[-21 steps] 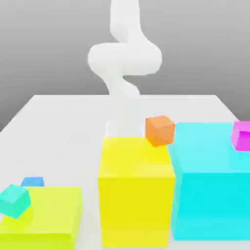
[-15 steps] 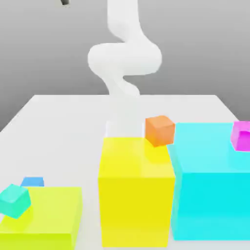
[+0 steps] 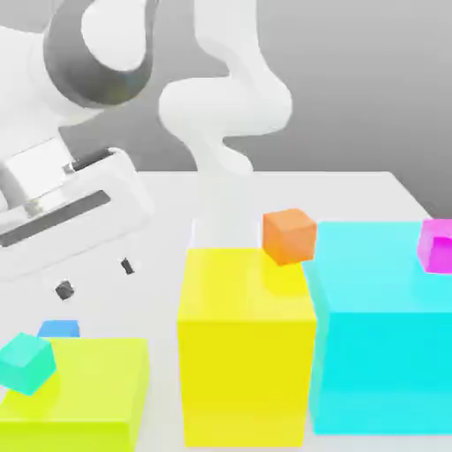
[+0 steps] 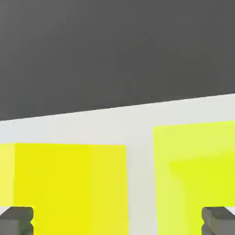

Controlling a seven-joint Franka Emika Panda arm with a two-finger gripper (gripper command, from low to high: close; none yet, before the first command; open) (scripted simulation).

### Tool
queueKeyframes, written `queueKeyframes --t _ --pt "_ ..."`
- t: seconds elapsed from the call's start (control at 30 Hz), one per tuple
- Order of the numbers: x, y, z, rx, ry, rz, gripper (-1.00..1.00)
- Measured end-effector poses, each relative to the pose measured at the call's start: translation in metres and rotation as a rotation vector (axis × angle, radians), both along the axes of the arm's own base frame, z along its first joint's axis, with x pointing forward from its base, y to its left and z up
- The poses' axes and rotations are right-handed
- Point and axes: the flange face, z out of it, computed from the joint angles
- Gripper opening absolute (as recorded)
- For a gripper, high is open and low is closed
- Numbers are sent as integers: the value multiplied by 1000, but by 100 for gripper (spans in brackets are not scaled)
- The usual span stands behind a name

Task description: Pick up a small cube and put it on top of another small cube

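Your claw (image 3: 96, 277), fingers spread and empty, tilts above the lime block (image 3: 84, 380), seemingly angled to reach the blue cube (image 3: 59, 328) behind it.

The exterior view is bright, the white arm (image 3: 225, 106) and pale counter (image 3: 265, 194) washed out until their edges nearly merge; the blocks' tops look lighter than their fronts. In the hand view, a soft-edged darker patch lies across the lime block (image 4: 165, 137), and colours are flat and strongly saturated.
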Motion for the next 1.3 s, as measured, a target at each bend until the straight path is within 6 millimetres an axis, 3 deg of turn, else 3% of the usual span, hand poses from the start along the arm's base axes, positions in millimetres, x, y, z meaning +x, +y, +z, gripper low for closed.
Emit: queueKeyframes --t 0.13,0.23,0.43,0.63,0.83,0.87,1.1,1.3 --pt "-25 -18 -48 -15 47 -3 0" --pt "-48 -35 -73 -51 72 -9 0" --pt "-91 -67 -94 -196 96 4 0" --pt "-97 -65 -90 -425 86 105 0" --pt "-96 -65 -137 -452 82 109 0" --pt "-97 -65 -146 -451 83 109 -100" --pt "-97 -65 -148 -448 83 108 -100" --pt "-97 -65 -96 -450 82 109 -100"
